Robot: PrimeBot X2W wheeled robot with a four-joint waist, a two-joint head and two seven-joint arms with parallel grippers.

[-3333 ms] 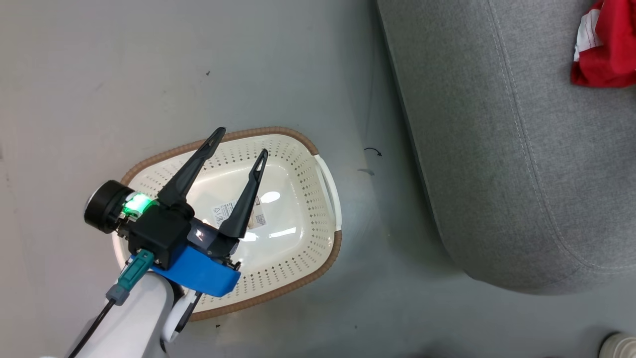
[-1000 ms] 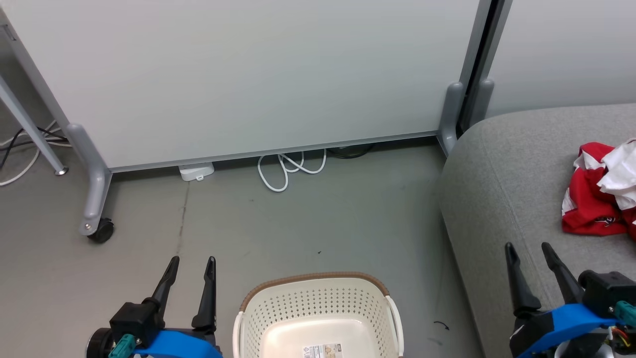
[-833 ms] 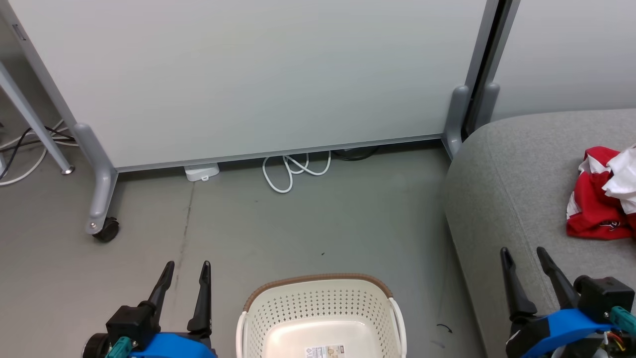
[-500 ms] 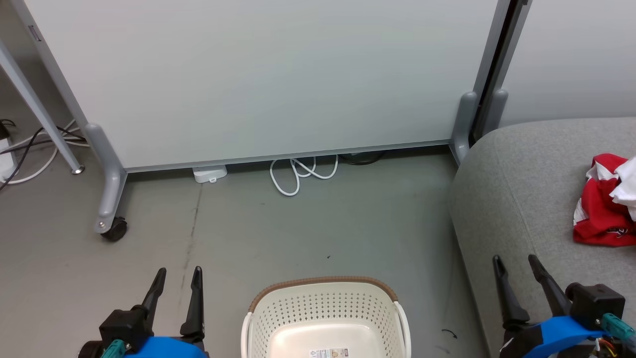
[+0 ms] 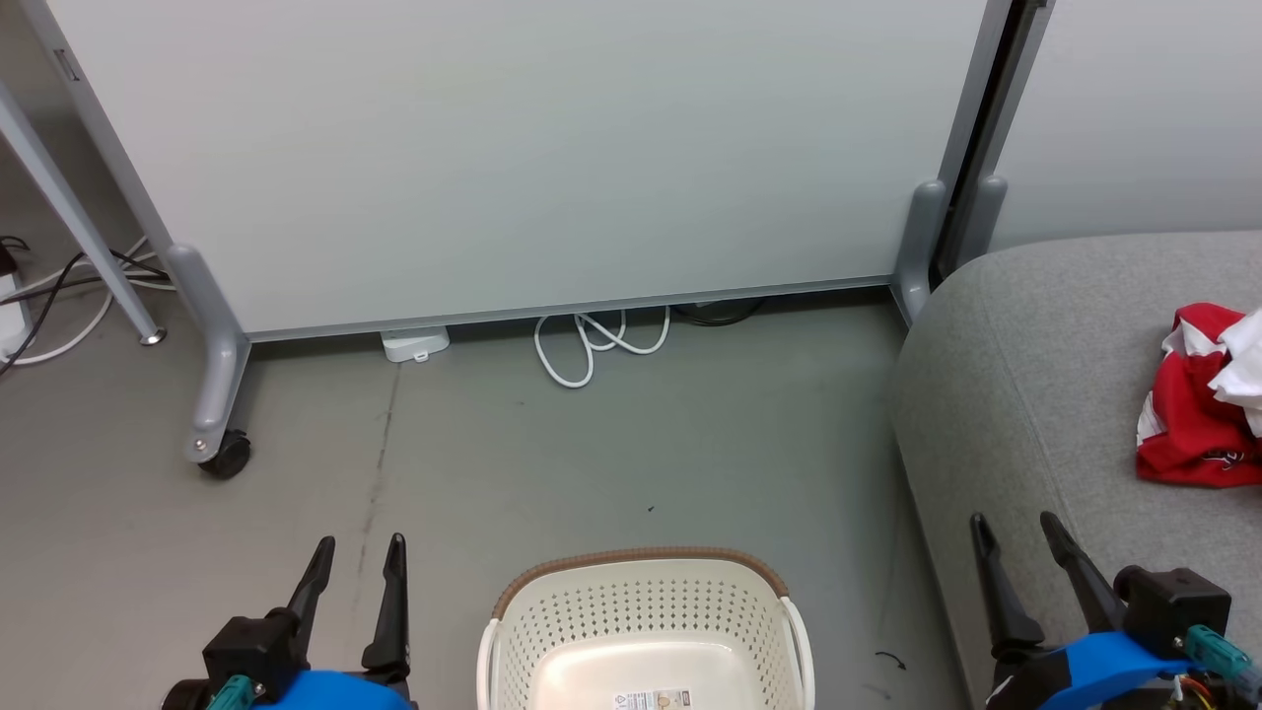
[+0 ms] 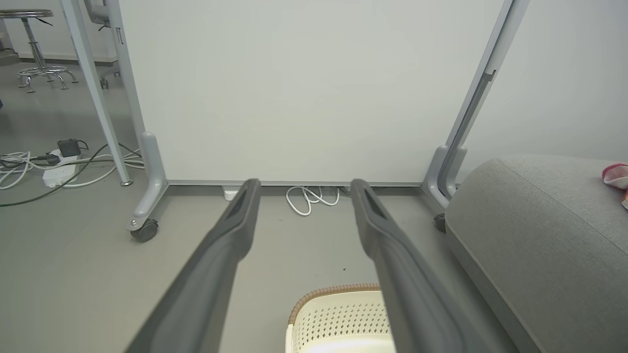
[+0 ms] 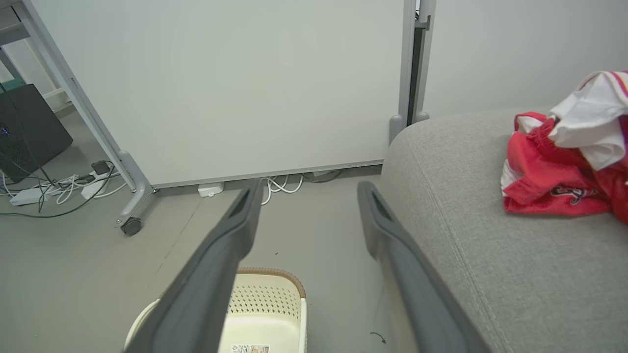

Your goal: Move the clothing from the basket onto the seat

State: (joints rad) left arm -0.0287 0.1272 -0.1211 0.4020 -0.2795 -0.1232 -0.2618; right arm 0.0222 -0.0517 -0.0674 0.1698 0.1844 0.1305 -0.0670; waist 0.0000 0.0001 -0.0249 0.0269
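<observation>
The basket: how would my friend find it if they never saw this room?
Find the big grey couch on the right. On the floor just left of it, at the bottom of the head view, sits the basket. It is the only cream tub with holey sides and a brown woven rim.

Open floor separates the basket from the partition.

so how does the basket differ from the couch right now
The basket is cream perforated plastic with a brown rim; the couch is grey fabric. The basket is far smaller than the couch. The couch bears the red and white clothes; the basket's visible part holds none. Both stand on the grey floor.
</observation>
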